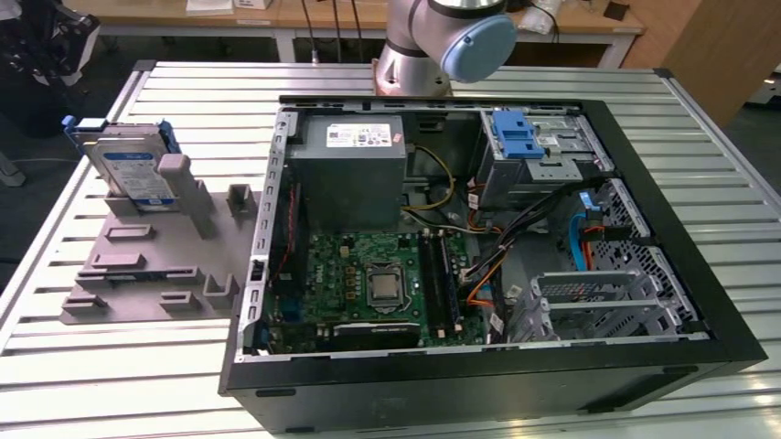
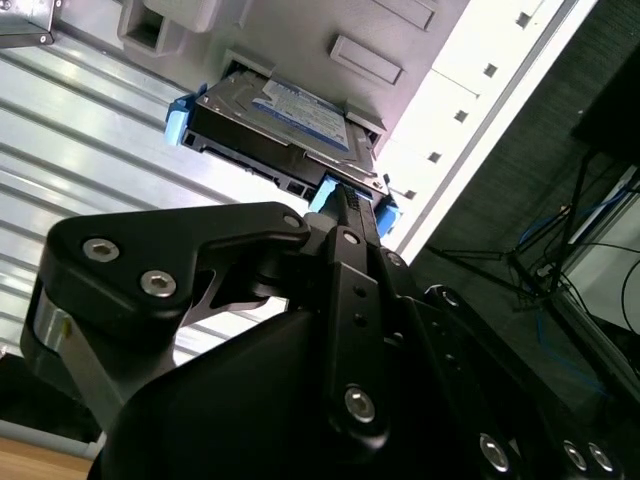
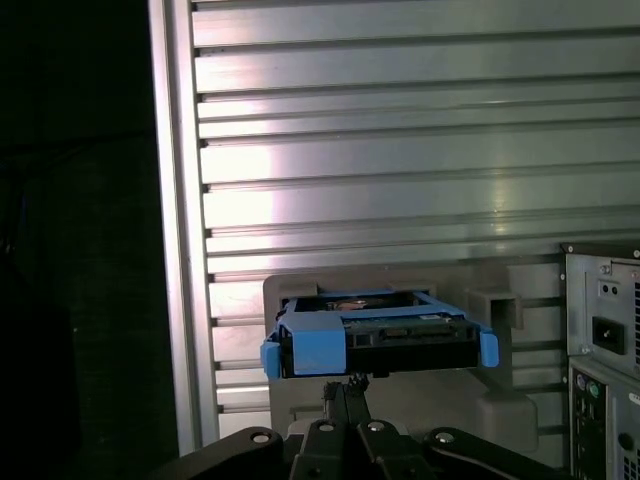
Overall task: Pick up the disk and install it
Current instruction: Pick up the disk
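Blue-framed silver rectangular disk, upright at the exterior view's left: likely dense, rigid, shock-sensitive; pinch its flat faces. Tool closed, empty.

Exterior view: even overhead light, mild sheen on the table slats, shallow shadows inside the case. First wrist view: strong glare band across the slats, near black past the table's edge, disk face shadowed. Second wrist view: table's edge blown out white.
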### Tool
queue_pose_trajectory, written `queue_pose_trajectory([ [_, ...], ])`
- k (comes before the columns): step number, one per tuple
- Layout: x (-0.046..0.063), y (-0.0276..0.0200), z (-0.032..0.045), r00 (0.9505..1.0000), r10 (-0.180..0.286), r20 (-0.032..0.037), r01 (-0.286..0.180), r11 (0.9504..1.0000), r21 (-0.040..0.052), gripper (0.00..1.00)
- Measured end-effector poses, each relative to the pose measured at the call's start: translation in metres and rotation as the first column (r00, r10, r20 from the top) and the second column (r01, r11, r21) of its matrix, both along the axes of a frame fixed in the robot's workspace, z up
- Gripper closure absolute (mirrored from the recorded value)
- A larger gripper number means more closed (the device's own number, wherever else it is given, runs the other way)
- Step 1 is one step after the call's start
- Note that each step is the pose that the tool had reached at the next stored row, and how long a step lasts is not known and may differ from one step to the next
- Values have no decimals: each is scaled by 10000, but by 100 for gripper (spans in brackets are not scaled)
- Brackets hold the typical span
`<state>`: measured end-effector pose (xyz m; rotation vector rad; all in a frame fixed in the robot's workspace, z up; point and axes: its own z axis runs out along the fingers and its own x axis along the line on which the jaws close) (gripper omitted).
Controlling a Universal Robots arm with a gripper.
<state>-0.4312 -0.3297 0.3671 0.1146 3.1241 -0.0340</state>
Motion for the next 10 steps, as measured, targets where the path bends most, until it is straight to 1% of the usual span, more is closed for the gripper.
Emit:
queue_pose_trajectory([
  [10,0,0,0,9997,225,0,-225,9997,0,89],
])
